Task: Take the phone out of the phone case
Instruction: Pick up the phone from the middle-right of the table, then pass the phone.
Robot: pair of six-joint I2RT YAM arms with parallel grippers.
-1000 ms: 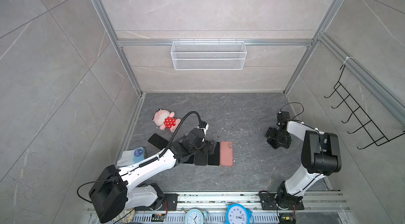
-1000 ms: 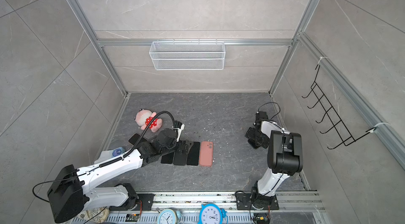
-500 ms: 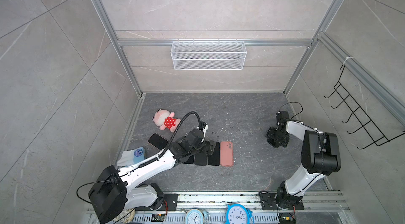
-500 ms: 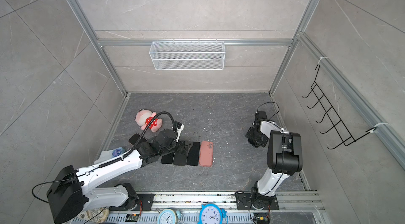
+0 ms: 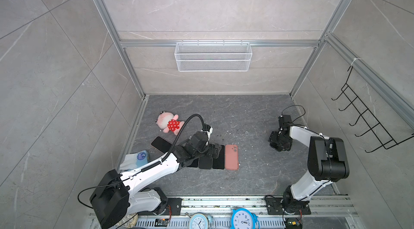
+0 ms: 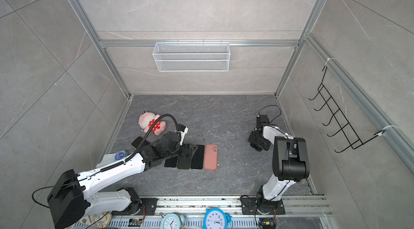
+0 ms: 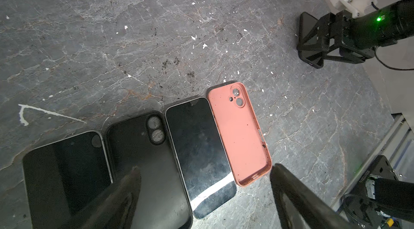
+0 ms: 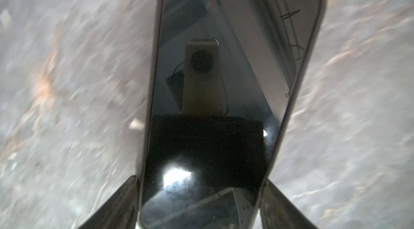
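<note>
Grey stone floor (image 5: 246,115) bears the cased phone (image 8: 212,82), pinched across its width by the right gripper (image 8: 200,180), long axis running straight out from the wrist; left gripper (image 7: 205,169), spread, sits well apart.

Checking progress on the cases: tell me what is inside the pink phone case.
Nothing: the pink phone case lies open side up, bare inner shell and camera cutouts showing. The floor beneath it is covered.
</note>
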